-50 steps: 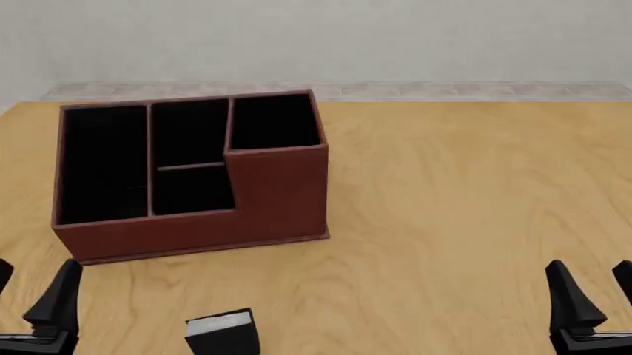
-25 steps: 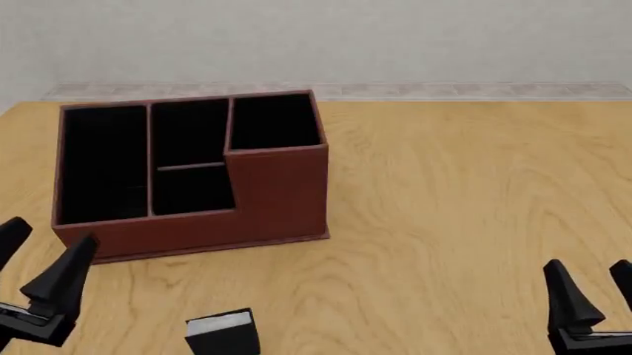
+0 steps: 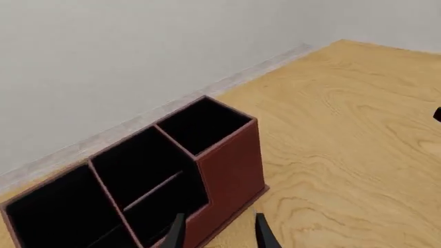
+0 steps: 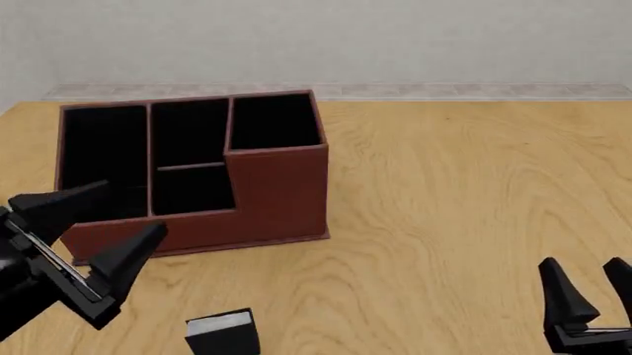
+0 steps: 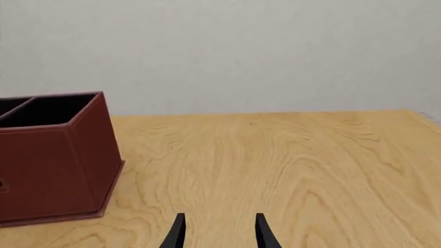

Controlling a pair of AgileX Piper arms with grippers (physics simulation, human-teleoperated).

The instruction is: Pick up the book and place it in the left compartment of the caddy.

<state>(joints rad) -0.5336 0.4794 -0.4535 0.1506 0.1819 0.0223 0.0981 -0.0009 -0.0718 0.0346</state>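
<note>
The small black book [image 4: 224, 334] with its white page edge stands at the table's near edge, left of centre. Behind it is the reddish-brown caddy [image 4: 277, 185], whose long left compartment [image 4: 102, 163] holds nothing. My left gripper [image 4: 102, 222] is open and raised, in front of the caddy's lower left wall, left of and above the book. In the left wrist view its fingertips [image 3: 175, 232] frame the caddy [image 3: 231, 170]; the book is out of that view. My right gripper [image 4: 590, 285] stands open at the near right, far from both. The right wrist view shows the caddy's side [image 5: 55, 165].
The wooden table [image 4: 464, 192] stretches right of the caddy. A pale wall with a light skirting strip [image 4: 445, 90] runs along the table's far edge.
My left gripper has risen and swung right and forward, tilting toward the caddy's front. The right gripper, book and caddy have stayed where they were.
</note>
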